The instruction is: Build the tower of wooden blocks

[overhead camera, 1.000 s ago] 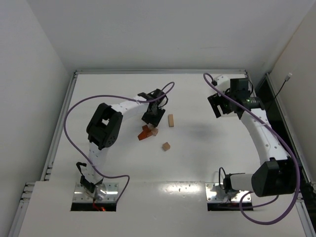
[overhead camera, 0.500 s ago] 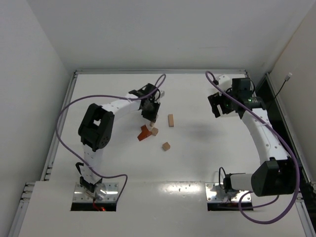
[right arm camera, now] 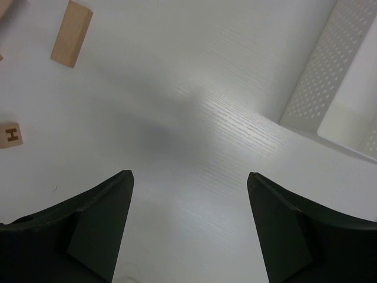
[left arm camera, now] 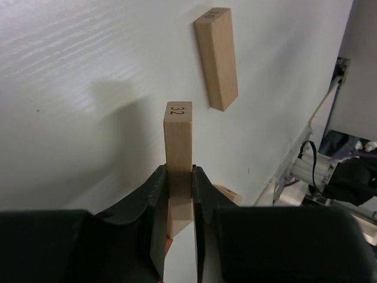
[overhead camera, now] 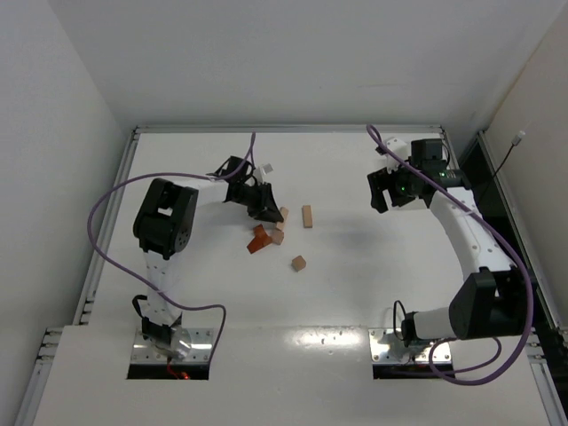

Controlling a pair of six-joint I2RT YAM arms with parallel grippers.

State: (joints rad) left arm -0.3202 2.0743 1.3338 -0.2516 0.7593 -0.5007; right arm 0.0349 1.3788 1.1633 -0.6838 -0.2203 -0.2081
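The left gripper (overhead camera: 269,206) is seen left of the frame's middle in the top view, clamped on a pale tan bar (left arm camera: 178,140), which is gripped by its lower half. The bar's free end is stamped "32" and sticks out past the fingertips, clear of the table (overhead camera: 195,293). A second tan bar (overhead camera: 307,216) lies flat just to the right of it, apart from it, and is found in the upper middle of the left wrist view.

Below the left gripper, two reddish-brown blocks (overhead camera: 258,240) are huddled with a tan cube (overhead camera: 278,236) touching them. A small cube (overhead camera: 299,263) sits alone lower down, near the frame's middle.

The right gripper (overhead camera: 383,191) is held at the upper right of the top view, well apart from all the blocks, with its fingers (right arm camera: 100,224) spread wide and nothing between them. In its wrist view a cube marked H (right arm camera: 10,134) is seen at the left edge and a white tray (right arm camera: 347,88) at the upper right.
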